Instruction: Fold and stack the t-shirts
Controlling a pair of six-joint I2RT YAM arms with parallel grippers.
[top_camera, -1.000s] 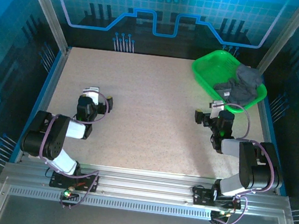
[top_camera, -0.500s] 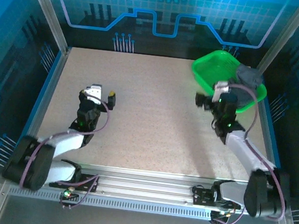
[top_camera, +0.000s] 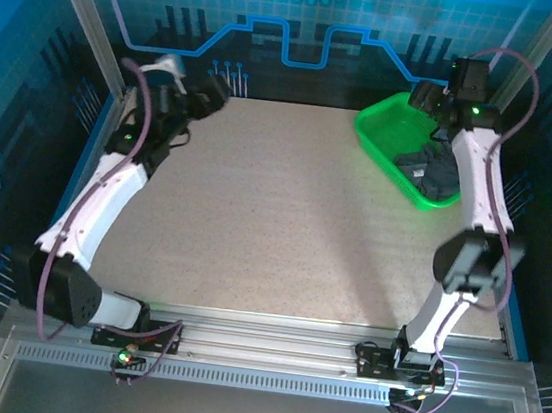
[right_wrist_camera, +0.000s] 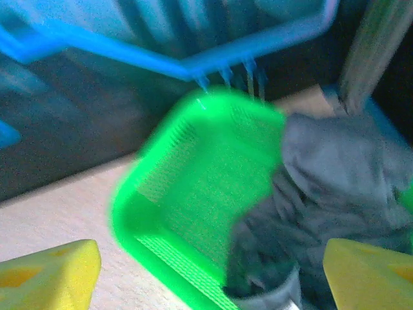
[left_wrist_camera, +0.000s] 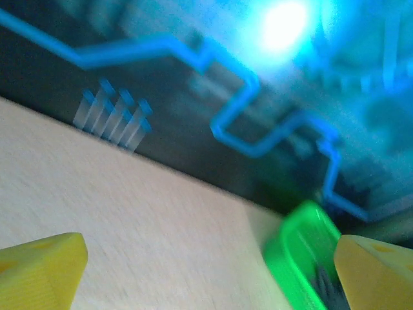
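Note:
The dark slate-grey t-shirts (top_camera: 432, 170) lie crumpled in the right half of a bright green tray (top_camera: 384, 129) at the back right of the table. My right gripper (top_camera: 429, 95) hangs raised over the tray's back edge. In the right wrist view it (right_wrist_camera: 210, 278) is open, its yellow fingertips (right_wrist_camera: 48, 278) wide apart, with the t-shirts (right_wrist_camera: 332, 174) and tray (right_wrist_camera: 193, 174) below and nothing held. My left gripper (top_camera: 212, 92) is raised at the back left. It (left_wrist_camera: 210, 278) is open and empty, facing the distant tray (left_wrist_camera: 300, 248) across the table.
The speckled beige tabletop (top_camera: 275, 216) spreads between the arms. A blue patterned back wall (top_camera: 298, 28) and metal frame posts (top_camera: 83, 12) close in the workspace. The tray sits close to the right frame post (top_camera: 531, 57).
Both arms have lifted off the table and stretched toward the back: the left to the back left corner, the right up over the green tray. Both grippers stay open.

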